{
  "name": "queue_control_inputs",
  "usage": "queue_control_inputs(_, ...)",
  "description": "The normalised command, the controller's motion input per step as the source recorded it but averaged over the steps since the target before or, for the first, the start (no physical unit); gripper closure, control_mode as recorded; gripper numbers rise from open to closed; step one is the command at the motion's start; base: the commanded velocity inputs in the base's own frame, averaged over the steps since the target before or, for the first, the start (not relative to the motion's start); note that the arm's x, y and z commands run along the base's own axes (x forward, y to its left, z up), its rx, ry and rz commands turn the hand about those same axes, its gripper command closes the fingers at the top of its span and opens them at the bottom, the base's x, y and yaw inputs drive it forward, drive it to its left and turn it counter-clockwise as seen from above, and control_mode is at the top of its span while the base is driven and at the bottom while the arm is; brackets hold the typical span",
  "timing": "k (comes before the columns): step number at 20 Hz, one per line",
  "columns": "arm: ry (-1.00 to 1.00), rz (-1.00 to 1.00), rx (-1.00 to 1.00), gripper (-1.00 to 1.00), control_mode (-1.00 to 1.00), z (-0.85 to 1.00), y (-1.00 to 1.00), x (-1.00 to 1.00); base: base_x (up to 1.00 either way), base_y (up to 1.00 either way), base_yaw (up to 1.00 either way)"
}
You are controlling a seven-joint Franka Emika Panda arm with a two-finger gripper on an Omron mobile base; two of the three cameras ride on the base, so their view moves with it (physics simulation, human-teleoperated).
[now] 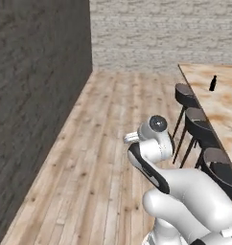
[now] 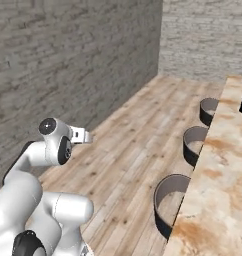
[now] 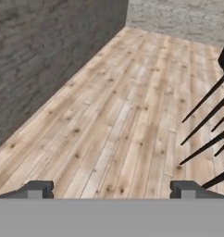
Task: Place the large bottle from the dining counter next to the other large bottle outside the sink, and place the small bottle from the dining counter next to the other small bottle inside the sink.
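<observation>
The small bottle (image 1: pixel 213 83) stands on the counter (image 1: pixel 223 103), well ahead of the hand (image 3: pixel 111 190). The hand is released, grasping nothing, over the wooden floor (image 3: pixel 127 120).

Two base views from behind the arm, sharing the dining counter (image 1: pixel 218 95), hand view low over floorboards (image 3: pixel 123 115)

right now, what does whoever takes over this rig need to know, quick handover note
Gripper: open, empty, held over the wood floor, away from the counter.
Small bottle: standing on the dining counter, far end, beyond the stools.
Done: nothing moved as far as the views show; the small bottle is not yet picked.
Left: both bottle placements. The base likely has to drive to the counter first.
</observation>
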Motion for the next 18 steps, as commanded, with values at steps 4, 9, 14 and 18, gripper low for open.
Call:
queue_control_inputs(4, 0.0, 0.0, 0.0, -1.0, 1.0, 0.0, 0.0, 0.0, 0.71, 0.47, -0.39)
queue_control_inputs(9, 0.0, 0.0, 0.0, -1.0, 1.0, 0.0, 0.0, 0.0, 0.69, 0.51, -0.38)
queue_control_inputs(14, 0.0, 0.0, 0.0, -1.0, 1.0, 0.0, 0.0, 0.0, 0.64, 0.51, -0.4)
queue_control_inputs(18, 0.0, 0.0, 0.0, -1.0, 1.0, 0.0, 0.0, 0.0, 0.6, 0.49, -0.41)
